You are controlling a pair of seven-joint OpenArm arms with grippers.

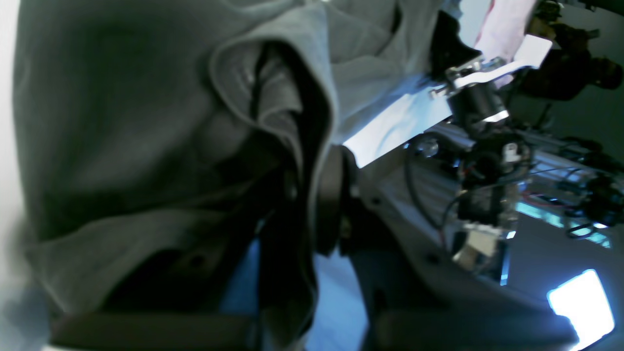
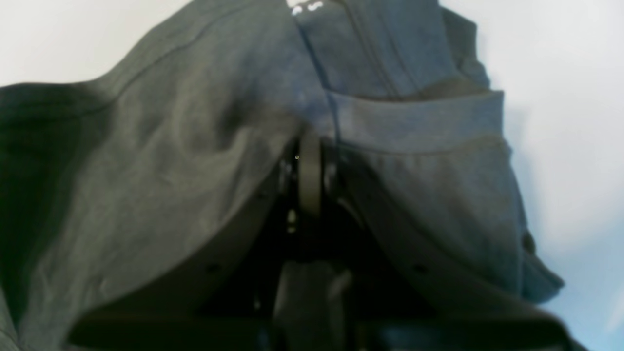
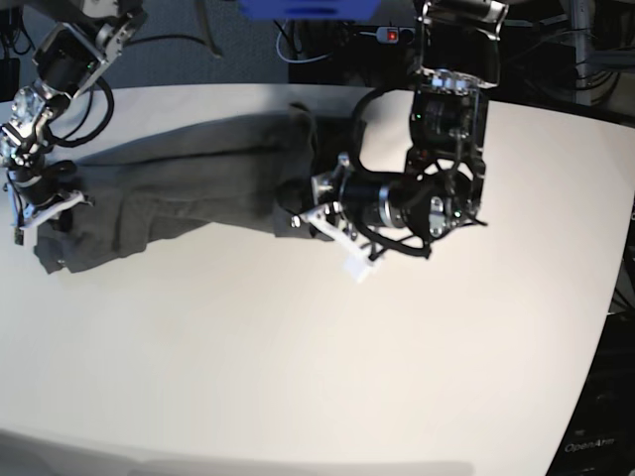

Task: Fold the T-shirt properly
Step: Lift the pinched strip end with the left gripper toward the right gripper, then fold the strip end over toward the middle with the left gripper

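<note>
With my left pincer [image 3: 296, 210] and right pincer [image 3: 45, 203] each clamped on an end of the dark grey T-shirt [image 3: 189, 188], stretched between them along the white table's [image 3: 397, 347] far side, I judge the fold mid-carry, needing only the left end moved while the right is held still

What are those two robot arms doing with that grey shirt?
Two robot arms are working on a plain dark grey T-shirt that is stretched between them over a white table. The right gripper pinches one end of the shirt, and the left gripper pinches the other end. Both are shut on the cloth. The shirt looks bunched into a long band, not yet a neat fold.
</note>
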